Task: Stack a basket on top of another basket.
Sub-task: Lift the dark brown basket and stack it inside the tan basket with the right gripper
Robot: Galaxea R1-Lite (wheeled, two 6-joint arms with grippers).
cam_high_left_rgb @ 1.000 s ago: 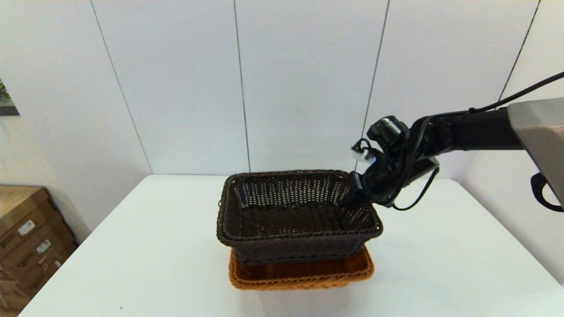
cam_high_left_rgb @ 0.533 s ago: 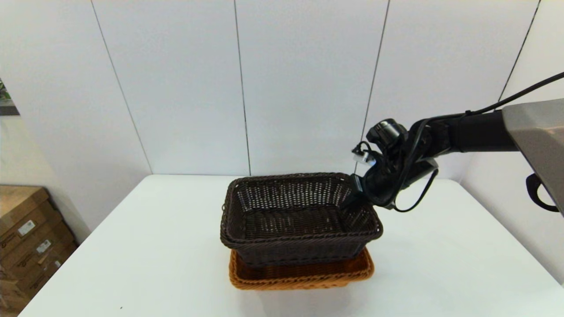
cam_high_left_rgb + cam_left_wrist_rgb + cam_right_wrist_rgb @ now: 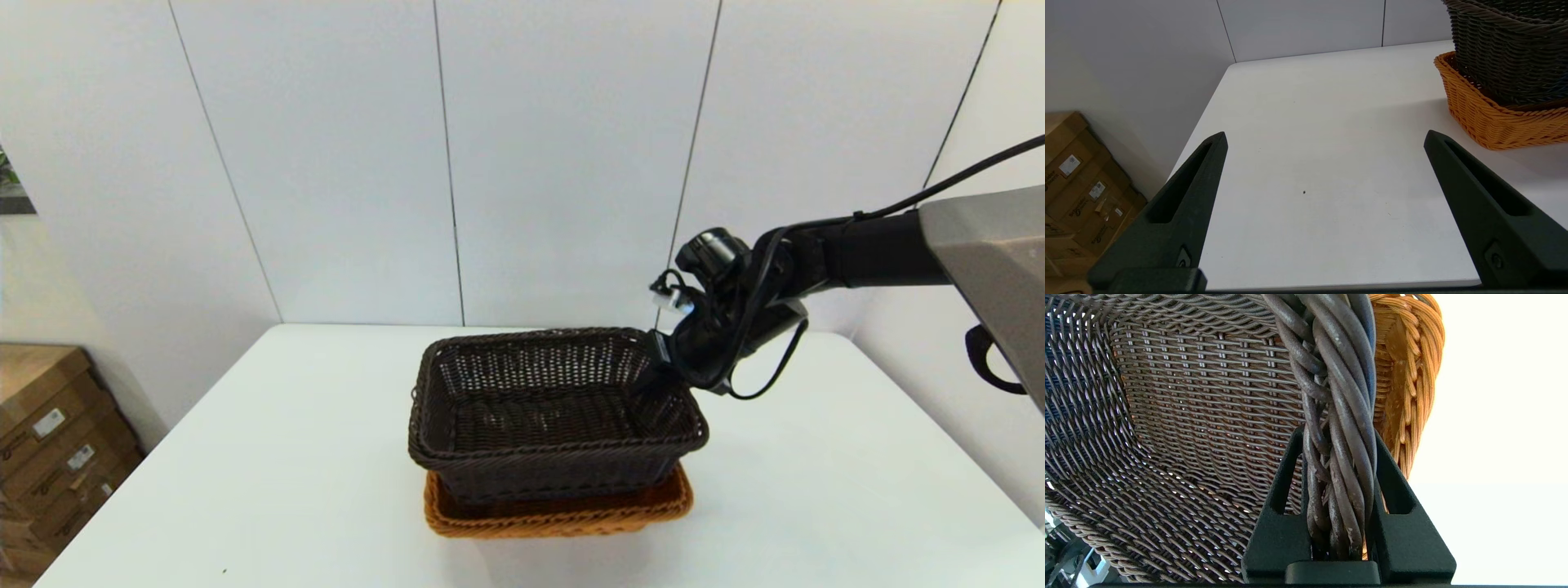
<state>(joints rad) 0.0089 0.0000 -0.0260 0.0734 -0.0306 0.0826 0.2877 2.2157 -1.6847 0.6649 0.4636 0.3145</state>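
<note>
The dark brown wicker basket (image 3: 555, 416) sits low in the orange-tan basket (image 3: 563, 514) at the table's middle, tilted slightly with its far right corner higher. My right gripper (image 3: 657, 363) is shut on the braided rim (image 3: 1339, 416) of the dark basket at that far right corner. In the right wrist view the rim strands fill the gap between both fingers, with the orange-tan basket (image 3: 1412, 375) just beyond. My left gripper (image 3: 1323, 139) is open over bare table, well to the left of both baskets. The dark basket (image 3: 1506, 45) and orange-tan basket (image 3: 1486, 114) show at that view's edge.
The white table (image 3: 245, 474) meets a panelled wall at the back. Cardboard boxes (image 3: 49, 441) stand on the floor off the table's left edge, seen also as boxes (image 3: 1081, 192) in the left wrist view.
The dark basket has come down into the orange-tan basket, with my right gripper lowering along with it. The left arm has not moved.
</note>
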